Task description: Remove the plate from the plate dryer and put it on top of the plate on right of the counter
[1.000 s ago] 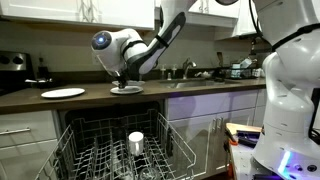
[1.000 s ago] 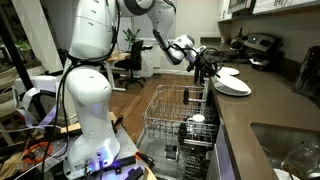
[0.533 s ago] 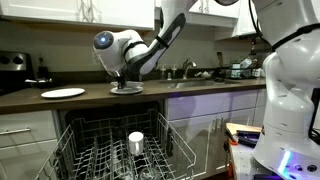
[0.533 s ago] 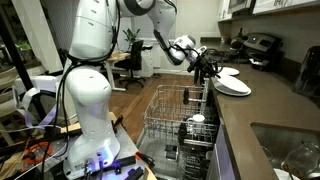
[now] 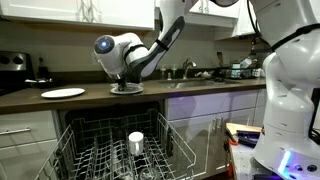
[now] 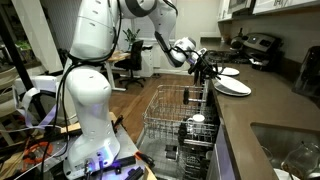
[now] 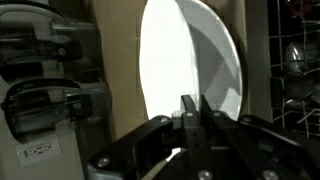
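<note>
Nothing moves across the last second: your hand (image 5: 122, 83) stays down at the worktop (image 5: 90, 96), clamped on the rim of the plate (image 7: 185, 60). The plate sits right of the left plate (image 5: 63, 93), out of the plate dryer (image 5: 100, 150). Judged: placement looks unfinished, the plate still tilted, so your release is not yet due.
</note>
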You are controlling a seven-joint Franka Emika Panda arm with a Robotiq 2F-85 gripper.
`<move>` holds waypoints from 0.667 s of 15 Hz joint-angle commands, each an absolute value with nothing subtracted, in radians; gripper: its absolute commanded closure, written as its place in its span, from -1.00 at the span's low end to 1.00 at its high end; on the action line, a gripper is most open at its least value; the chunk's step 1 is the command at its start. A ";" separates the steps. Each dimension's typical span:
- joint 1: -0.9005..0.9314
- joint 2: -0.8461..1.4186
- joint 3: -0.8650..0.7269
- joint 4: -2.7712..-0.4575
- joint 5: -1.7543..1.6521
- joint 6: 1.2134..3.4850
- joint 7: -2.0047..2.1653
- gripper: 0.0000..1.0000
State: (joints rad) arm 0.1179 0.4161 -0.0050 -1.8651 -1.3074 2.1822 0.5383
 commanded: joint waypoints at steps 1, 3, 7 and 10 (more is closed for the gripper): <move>0.111 0.426 -0.001 -1.845 -1.348 2.180 0.557 0.95; 0.111 0.427 0.000 -1.845 -1.345 2.182 0.556 0.95; 0.111 0.426 0.001 -1.845 -1.345 2.183 0.556 0.60; 0.109 0.427 0.002 -1.844 -1.341 2.189 0.554 0.71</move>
State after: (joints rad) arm 0.1186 0.4193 -0.0045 -1.8617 -1.3116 2.1816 0.5384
